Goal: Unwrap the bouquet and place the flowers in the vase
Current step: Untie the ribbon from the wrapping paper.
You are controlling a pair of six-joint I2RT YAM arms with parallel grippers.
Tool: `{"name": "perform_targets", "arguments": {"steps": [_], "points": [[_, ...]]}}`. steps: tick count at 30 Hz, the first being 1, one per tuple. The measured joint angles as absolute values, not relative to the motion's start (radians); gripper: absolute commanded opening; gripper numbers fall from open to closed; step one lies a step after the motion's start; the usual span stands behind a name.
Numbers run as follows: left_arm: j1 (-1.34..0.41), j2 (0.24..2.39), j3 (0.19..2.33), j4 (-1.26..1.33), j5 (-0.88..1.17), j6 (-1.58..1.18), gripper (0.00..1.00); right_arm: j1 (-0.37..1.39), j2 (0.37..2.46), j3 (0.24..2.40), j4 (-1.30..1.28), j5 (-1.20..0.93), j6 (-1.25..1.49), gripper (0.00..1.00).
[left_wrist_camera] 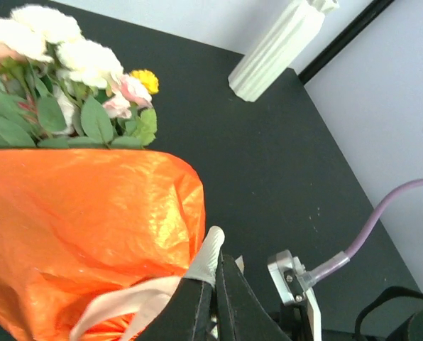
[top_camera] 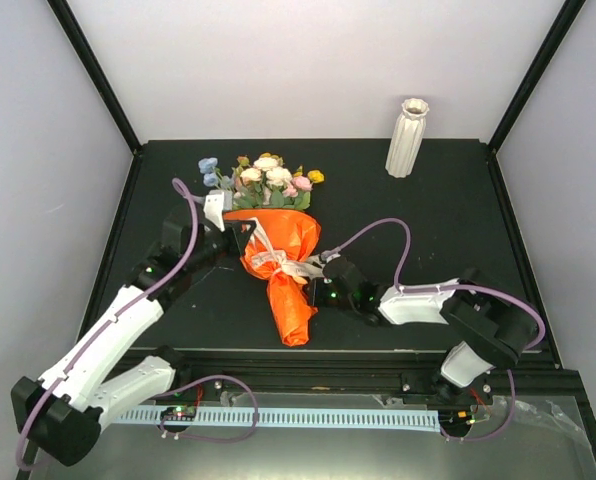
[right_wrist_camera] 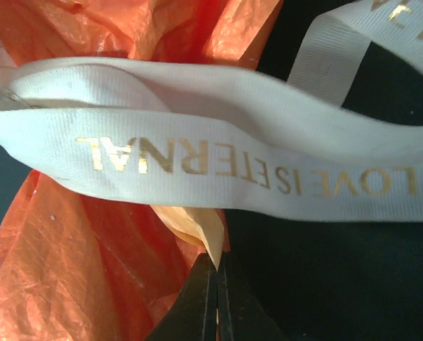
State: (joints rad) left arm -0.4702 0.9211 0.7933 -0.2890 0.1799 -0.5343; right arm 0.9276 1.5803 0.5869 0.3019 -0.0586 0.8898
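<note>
Untying step: the bouquet (top_camera: 278, 262) lies mid-table with its blooms pointing far, and the vase (top_camera: 408, 136) stands far right. The left gripper (left_wrist_camera: 213, 261) is clamped on the ribbon (right_wrist_camera: 218, 163). The right gripper (right_wrist_camera: 215, 261) pinches what looks like its tail. Next I'd draw them apart gently.

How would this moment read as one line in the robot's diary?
bouquet: wrapped, lying flat | left gripper: shut on ribbon | right gripper: shut on ribbon | vase: upright, no flowers in it
</note>
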Motion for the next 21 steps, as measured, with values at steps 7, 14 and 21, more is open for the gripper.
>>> {"name": "perform_targets", "arguments": {"steps": [7, 14, 21], "points": [[-0.394, 0.925, 0.958, -0.387, 0.196, -0.461, 0.02, 0.928, 1.569, 0.587, 0.275, -0.035, 0.893, 0.01], [-0.392, 0.931, 1.168, -0.393, 0.095, -0.373, 0.02, 0.926, 1.555, 0.586, 0.234, -0.011, 0.900, 0.01], [-0.392, 0.943, 1.207, -0.434, -0.001, -0.320, 0.02, 0.925, 1.555, 0.583, 0.223, -0.002, 0.900, 0.03]]}}
